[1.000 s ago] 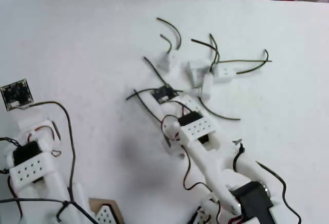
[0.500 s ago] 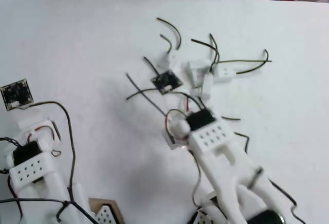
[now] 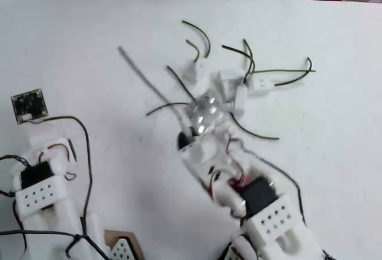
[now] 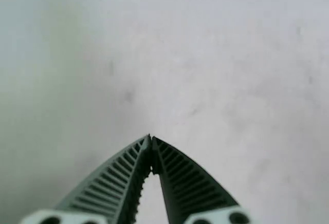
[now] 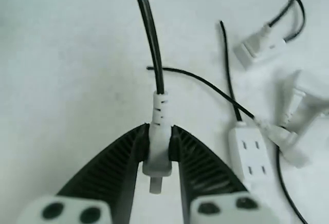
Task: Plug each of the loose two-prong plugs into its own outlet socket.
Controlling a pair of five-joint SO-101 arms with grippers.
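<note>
Right gripper (image 5: 159,131) clamped on a plug, a socket just beside it.
Its jaws pinch the two-prong plug (image 5: 156,163) by the body, prong end toward the wrist and cord (image 5: 149,39) running away. The outlet socket (image 5: 250,154) lies alongside, its long axis nearly parallel, around the table's middle. Left gripper (image 4: 150,141), closed and empty, hangs by the left edge, well apart.

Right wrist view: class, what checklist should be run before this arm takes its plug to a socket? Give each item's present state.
1. Plug clamped in right end effector: ok.
2. Its prong exposed: ok.
3. Outlet socket slots uncovered: ok.
4. Plug lined up with that socket: not ok, it is off to one side.
5. Cord free of snags: cannot tell.
6. Left end effector shut, out of the way: ok.
</note>
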